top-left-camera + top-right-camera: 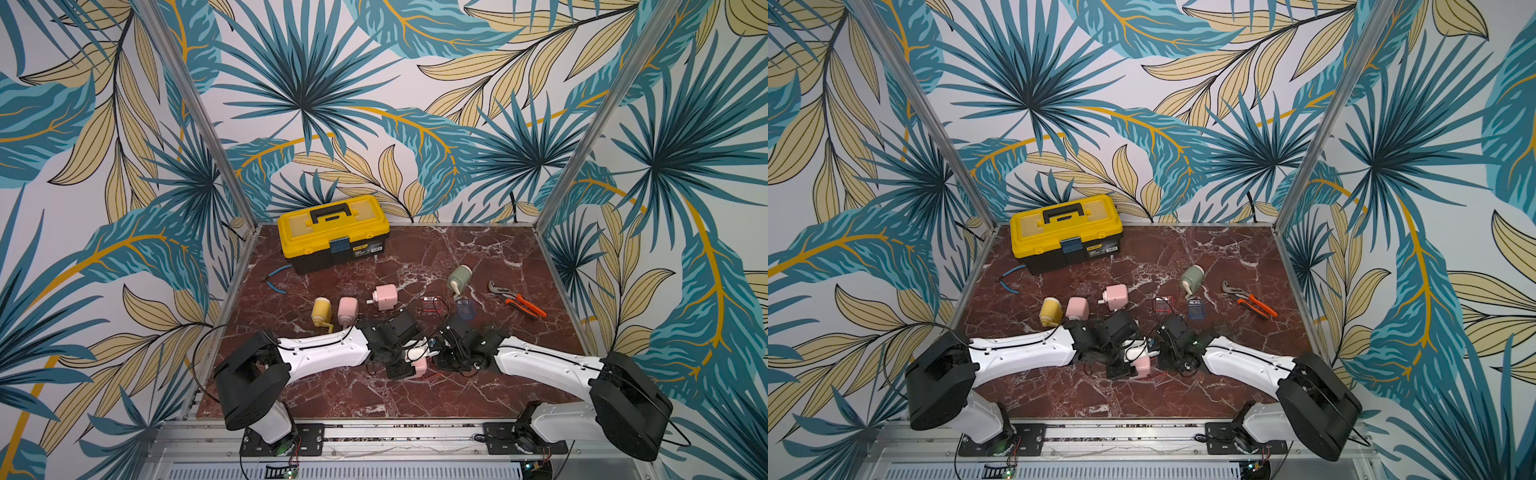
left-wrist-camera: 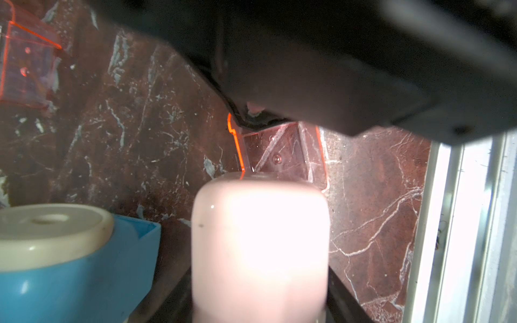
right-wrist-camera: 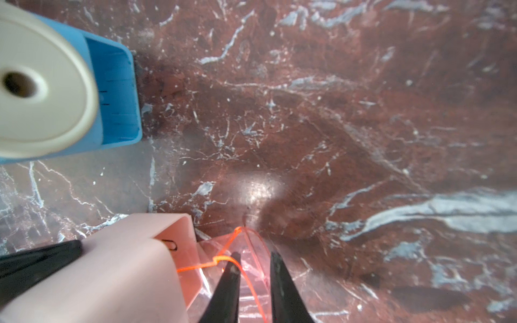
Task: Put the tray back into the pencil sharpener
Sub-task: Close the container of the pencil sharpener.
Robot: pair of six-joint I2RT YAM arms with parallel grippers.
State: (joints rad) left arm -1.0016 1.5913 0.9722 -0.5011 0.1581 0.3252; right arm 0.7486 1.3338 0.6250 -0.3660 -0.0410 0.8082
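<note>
Right jaws stand narrowly apart astride the end wall of the clear red tray [image 2: 279,156]; a firm pinch cannot be confirmed. Left jaws clamp the pink pencil sharpener [image 2: 260,246], with the tray at its mouth. Insertion looks underway; next, a straight push home.
</note>
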